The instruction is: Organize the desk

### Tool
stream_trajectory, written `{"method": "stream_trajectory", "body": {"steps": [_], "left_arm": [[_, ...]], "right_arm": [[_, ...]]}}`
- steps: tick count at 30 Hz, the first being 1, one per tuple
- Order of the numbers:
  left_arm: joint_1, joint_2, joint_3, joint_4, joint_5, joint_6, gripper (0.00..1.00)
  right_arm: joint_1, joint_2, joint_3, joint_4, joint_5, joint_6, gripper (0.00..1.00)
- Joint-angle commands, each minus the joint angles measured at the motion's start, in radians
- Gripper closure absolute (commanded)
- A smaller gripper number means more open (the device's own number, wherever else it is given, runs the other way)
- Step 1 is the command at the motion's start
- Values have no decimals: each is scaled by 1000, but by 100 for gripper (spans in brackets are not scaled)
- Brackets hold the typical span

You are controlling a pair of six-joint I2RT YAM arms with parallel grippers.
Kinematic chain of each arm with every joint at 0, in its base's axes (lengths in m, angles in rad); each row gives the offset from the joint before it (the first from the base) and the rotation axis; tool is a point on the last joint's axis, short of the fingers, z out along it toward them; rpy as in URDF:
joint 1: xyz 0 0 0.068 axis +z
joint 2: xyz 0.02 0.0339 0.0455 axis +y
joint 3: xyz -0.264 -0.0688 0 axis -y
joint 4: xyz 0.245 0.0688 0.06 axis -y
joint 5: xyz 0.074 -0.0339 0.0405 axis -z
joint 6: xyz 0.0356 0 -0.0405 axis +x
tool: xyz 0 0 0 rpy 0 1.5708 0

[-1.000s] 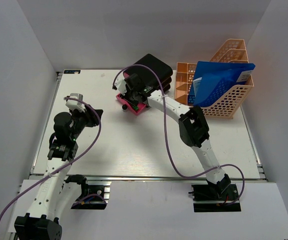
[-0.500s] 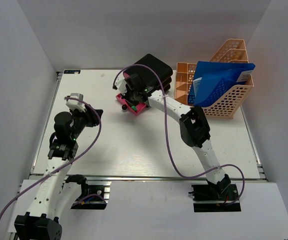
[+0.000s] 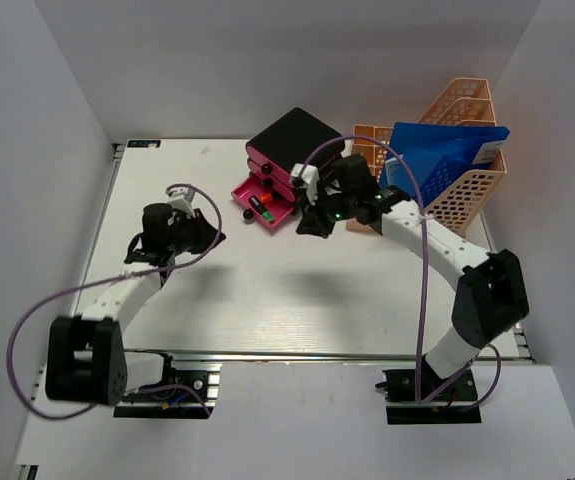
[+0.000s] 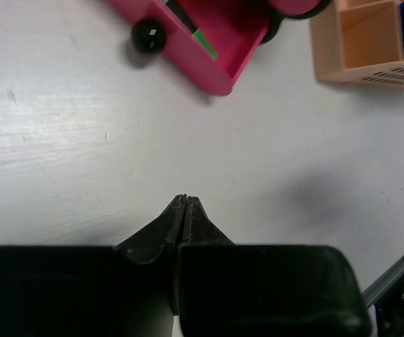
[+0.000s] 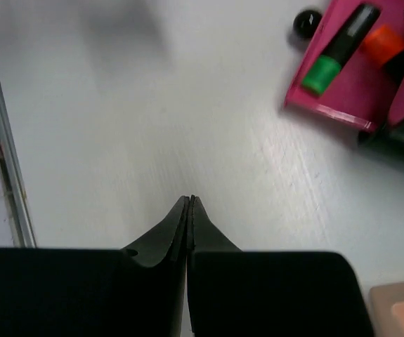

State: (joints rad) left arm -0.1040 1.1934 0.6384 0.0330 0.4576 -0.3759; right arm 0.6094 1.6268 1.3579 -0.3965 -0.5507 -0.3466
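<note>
Desk looks nearly sorted; my left gripper and right gripper are both clenched, empty. Next, I'd judge, nudge the pink drawer closed.

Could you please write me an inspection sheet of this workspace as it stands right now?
Surface: the desk is white and matte, with faint scuffs visible in the wrist views.
Job's things: the black-and-pink drawer box sits at the back. Its pink drawer is open and holds a green-tipped marker and an orange item.
Clutter: a peach file rack stands at the back right, holding a blue folder.
Grippers: the left gripper and the right gripper are both shut and empty, over bare desk.
Cables: a purple cable loops along each arm.
Surroundings: white walls on three sides.
</note>
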Motion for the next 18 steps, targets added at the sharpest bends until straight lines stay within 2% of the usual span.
{"method": "stream_trajectory", "body": {"steps": [1,5,10,12,18], "left_arm": [[-14,139,59,56,40,-76,86],[-23,303,107,64,-10,-138,85],[-43,431,178,70,-109,-262,85],[-57,500,223,9,-195,-305,85],[-120,668,427,-131,-306,-388,81]], "right_arm": [[-49,-57,-135,70,-107,38,100],[-95,-128,-238,127,-170,43,100],[-131,-166,-227,110,-187,40,100],[-134,-191,-235,110,-178,20,100],[-160,-252,-260,110,-166,-11,100]]}}
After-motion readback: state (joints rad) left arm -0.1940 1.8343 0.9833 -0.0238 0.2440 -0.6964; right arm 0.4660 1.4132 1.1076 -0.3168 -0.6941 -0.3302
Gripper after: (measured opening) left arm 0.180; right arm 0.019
